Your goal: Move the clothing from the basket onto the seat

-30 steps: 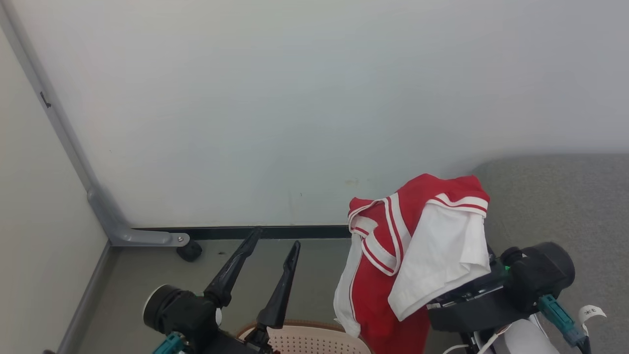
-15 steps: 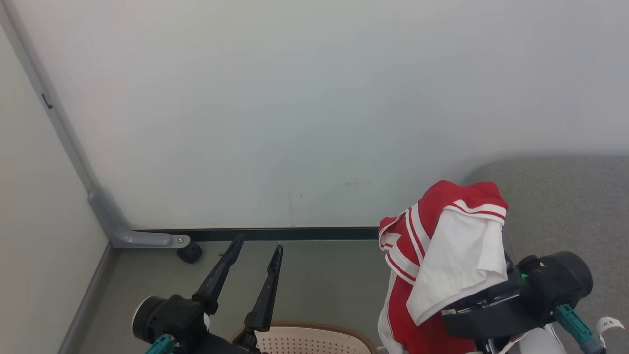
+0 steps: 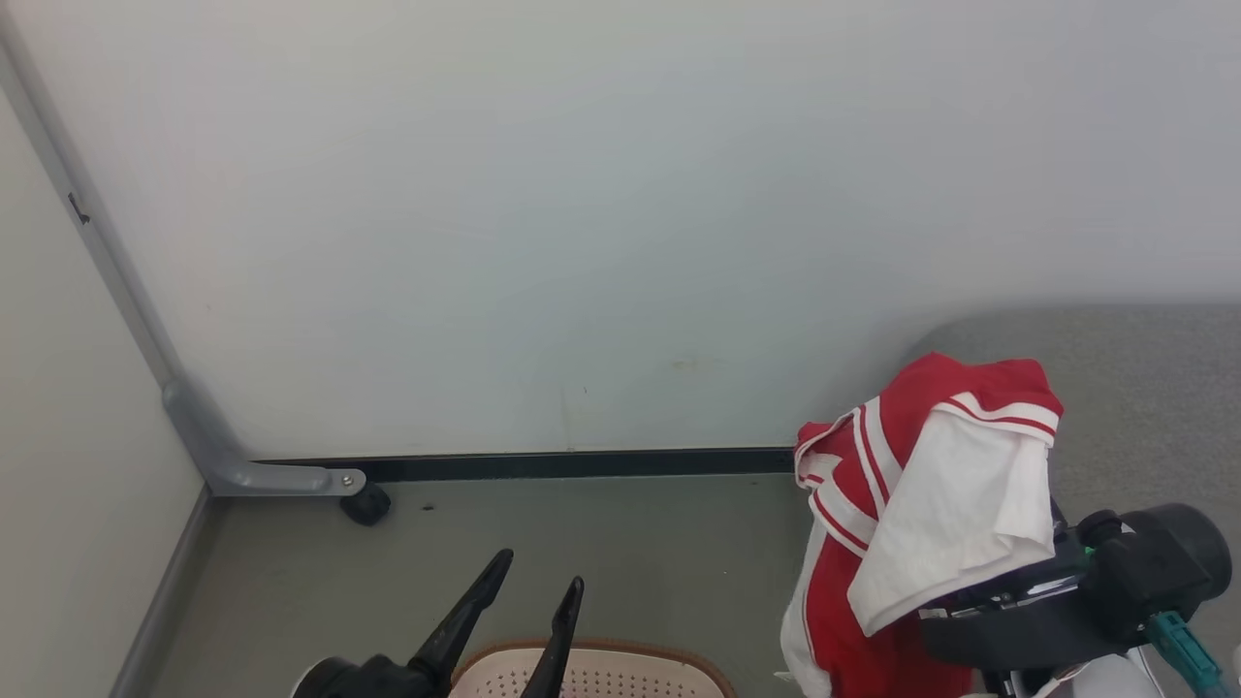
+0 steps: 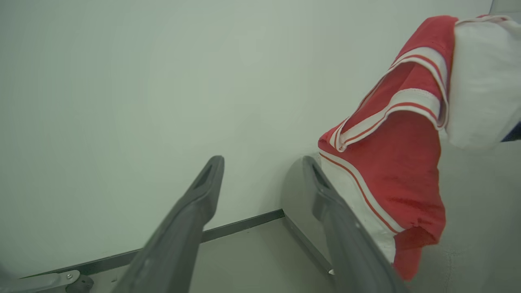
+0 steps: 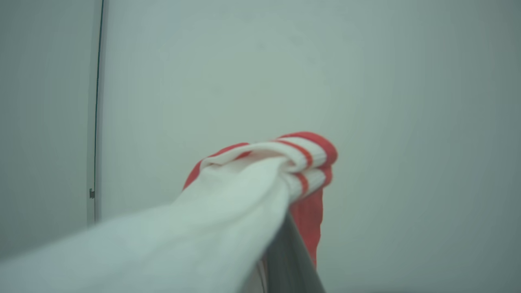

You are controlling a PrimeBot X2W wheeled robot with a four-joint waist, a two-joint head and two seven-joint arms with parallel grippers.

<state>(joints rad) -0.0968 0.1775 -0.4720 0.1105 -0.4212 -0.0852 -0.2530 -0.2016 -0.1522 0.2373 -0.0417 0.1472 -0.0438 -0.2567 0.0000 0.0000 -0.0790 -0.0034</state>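
Right claw point(image 3: 1028, 611) holds the clothing point(image 3: 931, 504) aloft, draped over its fingers and hanging down their left side, at the seat's point(image 3: 1144, 388) left edge, partly above the floor point(image 3: 630, 543). Get it well over the seat before letting go, or the hanging part likely slides off. Left claw point(image 3: 541, 568) is empty, jaws apart, above the basket point(image 3: 620, 648).

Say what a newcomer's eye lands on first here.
The red-and-white clothing stands out most. It hangs draped over the right fingers at the head view's lower right, by the left edge of the grey seat. Next come the left fingers, spread and empty at bottom centre, just above the rim of the basket.
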